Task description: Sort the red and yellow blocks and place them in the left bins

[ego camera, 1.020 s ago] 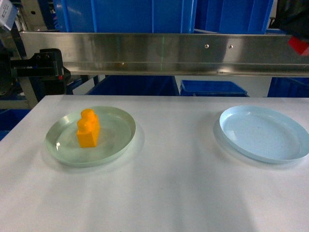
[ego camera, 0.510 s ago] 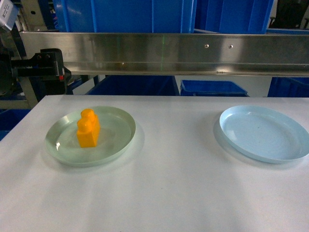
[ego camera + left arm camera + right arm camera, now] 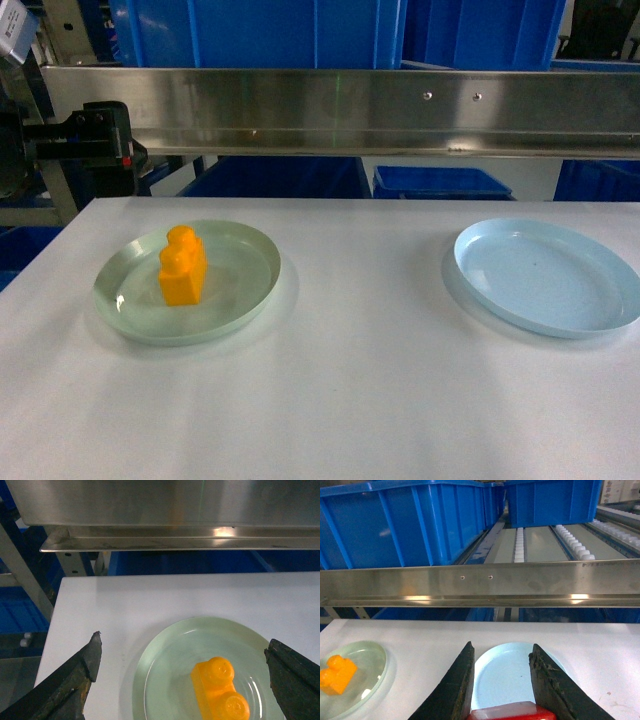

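A yellow block [image 3: 183, 266] stands upright in the pale green plate [image 3: 120, 310] at the table's left. In the left wrist view my left gripper [image 3: 185, 639] hangs open above that green plate [image 3: 165, 650], its jaws wide apart on either side of the yellow block [image 3: 220, 687] and touching nothing. My right gripper [image 3: 502, 645] is shut on a red block [image 3: 511, 712], held high over the empty light blue plate [image 3: 502, 675]. Only my left gripper shows in the head view.
The light blue plate [image 3: 545, 275] lies at the table's right. A steel rail [image 3: 340, 110] runs across behind the table, with large blue crates [image 3: 260, 30] above and below it. My left gripper [image 3: 95, 135] sticks out at the far left.
Two seconds ago my right gripper with the red block showed at the head view's top right corner; it has since left that view. The yellow block and both plates have not moved.
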Robot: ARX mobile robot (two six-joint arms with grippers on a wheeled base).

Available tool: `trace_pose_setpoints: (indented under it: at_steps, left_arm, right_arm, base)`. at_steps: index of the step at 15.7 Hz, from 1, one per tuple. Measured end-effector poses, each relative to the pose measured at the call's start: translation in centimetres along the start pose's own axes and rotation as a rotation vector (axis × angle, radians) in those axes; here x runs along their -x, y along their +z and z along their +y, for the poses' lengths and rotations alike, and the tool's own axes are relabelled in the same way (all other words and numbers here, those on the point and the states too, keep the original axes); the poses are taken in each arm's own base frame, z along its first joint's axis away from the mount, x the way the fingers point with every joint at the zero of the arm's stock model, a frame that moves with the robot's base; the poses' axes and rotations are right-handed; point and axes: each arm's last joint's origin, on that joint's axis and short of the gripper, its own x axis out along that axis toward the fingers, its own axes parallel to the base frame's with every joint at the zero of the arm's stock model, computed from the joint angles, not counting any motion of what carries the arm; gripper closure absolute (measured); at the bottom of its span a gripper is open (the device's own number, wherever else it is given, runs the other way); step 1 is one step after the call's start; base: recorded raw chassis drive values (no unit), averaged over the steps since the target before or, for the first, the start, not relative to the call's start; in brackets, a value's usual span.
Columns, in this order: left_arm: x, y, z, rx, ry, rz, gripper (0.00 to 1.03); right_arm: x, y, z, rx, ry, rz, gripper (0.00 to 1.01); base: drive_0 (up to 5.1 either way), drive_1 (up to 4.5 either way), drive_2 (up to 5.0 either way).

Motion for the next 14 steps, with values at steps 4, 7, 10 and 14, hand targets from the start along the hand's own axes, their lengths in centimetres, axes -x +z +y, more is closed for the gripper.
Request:
trace_pose_setpoints:
  at_steps: [4, 7, 10, 14]
  left_arm:
    - [0.0, 0.0, 0.0, 0.0, 0.0, 0.0, 0.05]
    - [0.0, 0.0, 0.0, 0.0, 0.006, -0.003, 0.05]
    - [-0.7, 1.9, -1.2, 0.012, 0.07, 0.027, 0.05]
    - [-4.7, 1.8, -4.3, 0.031, 0.072, 0.214, 0.05]
  right_arm:
    - [-0.4, -0.4, -0.4, 0.009, -0.016, 0.041, 0.73]
    - [-0.4, -0.4, -0.4, 0.009, -0.016, 0.04, 0.73]
    - [-0.4, -0.4, -0.4, 0.009, -0.016, 0.04, 0.73]
    - [-0.4, -0.4, -0.4, 0.01, -0.016, 0.04, 0.73]
  base:
    - [0.0, 0.0, 0.0]
    - [0.0, 0.0, 0.0]
    - [0.0, 0.0, 0.0]
    - [0.0, 0.0, 0.0]
